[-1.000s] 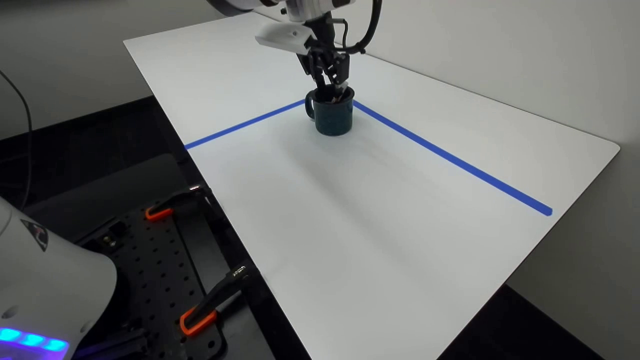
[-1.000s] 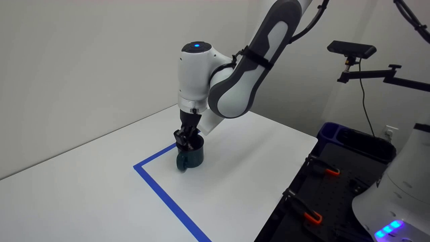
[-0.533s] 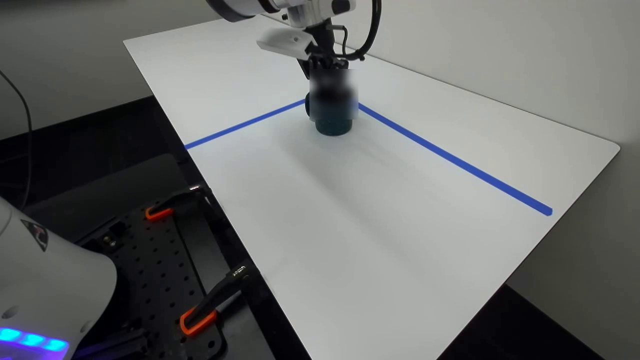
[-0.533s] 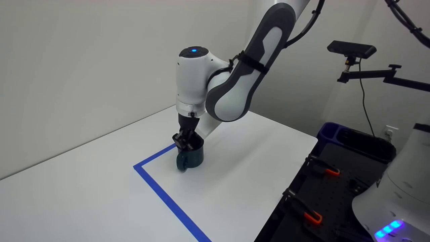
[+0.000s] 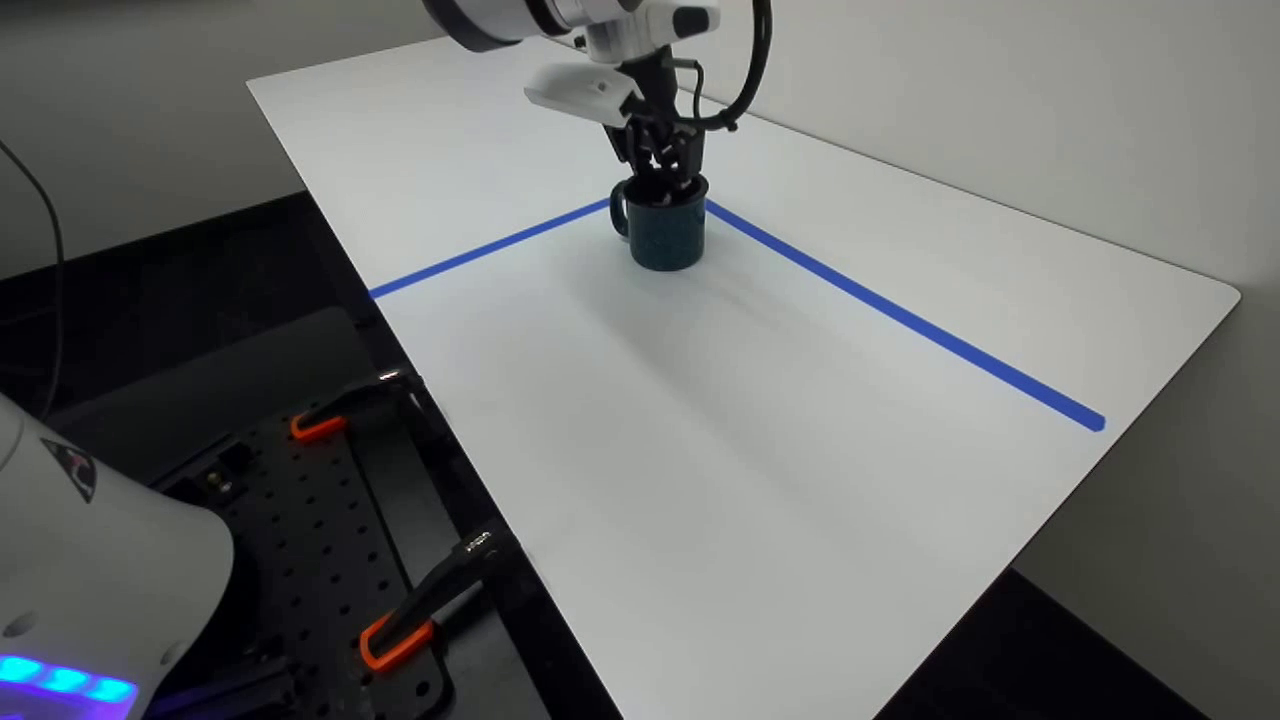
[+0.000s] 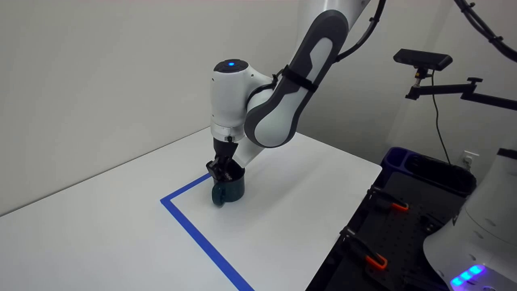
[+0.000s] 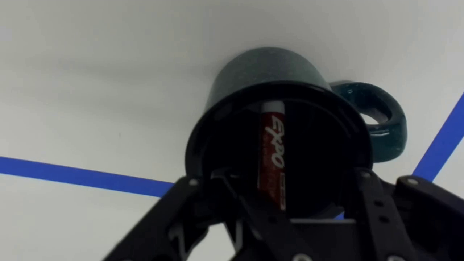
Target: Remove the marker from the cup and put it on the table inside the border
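Claw [image 7: 291, 174] parted at the mouth of the cup [image 7: 270, 67]; in the wrist view the marker [image 7: 274, 145] shows in its gap, lying inside the cup. The cup stands upright on the table [image 5: 600, 450], inside the border [image 6: 204, 242].

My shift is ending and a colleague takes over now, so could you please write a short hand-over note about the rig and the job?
End effector: open, at the mouth of the cup, not closed on the marker.
Marker: inside the cup.
Cup: upright on the table, inside the border, near its corner.
Done: end effector placed at the cup; marker not yet out.
Left: grip the marker, lift it out, lay it on the table inside the border.
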`<action>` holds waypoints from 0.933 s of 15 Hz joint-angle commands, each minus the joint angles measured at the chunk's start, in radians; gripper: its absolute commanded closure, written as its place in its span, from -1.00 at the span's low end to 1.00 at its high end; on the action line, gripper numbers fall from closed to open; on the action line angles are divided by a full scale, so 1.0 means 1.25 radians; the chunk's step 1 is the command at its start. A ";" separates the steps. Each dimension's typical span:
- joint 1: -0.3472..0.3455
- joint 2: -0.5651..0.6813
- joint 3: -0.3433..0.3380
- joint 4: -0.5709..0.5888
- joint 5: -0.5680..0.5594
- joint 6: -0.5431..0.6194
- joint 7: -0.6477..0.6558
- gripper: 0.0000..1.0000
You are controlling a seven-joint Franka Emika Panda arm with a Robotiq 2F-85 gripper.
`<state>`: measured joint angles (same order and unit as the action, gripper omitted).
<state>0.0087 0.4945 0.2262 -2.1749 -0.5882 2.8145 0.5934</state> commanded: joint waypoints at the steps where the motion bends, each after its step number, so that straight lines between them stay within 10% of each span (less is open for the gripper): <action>1: 0.010 0.014 -0.016 0.021 -0.010 -0.004 0.012 -0.16; 2: 0.010 0.017 -0.017 0.022 -0.009 -0.004 0.011 -0.13; 3: 0.008 0.019 -0.017 0.024 -0.007 -0.003 0.008 0.34; 6: 0.009 0.025 -0.019 0.028 -0.008 -0.003 0.006 0.56; 9: 0.117 0.009 -0.117 0.014 0.151 0.022 -0.109 1.00; 14: 0.177 -0.063 -0.141 -0.017 0.259 0.002 -0.205 0.90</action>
<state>0.1873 0.5008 0.0716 -2.1536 -0.3235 2.8302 0.3959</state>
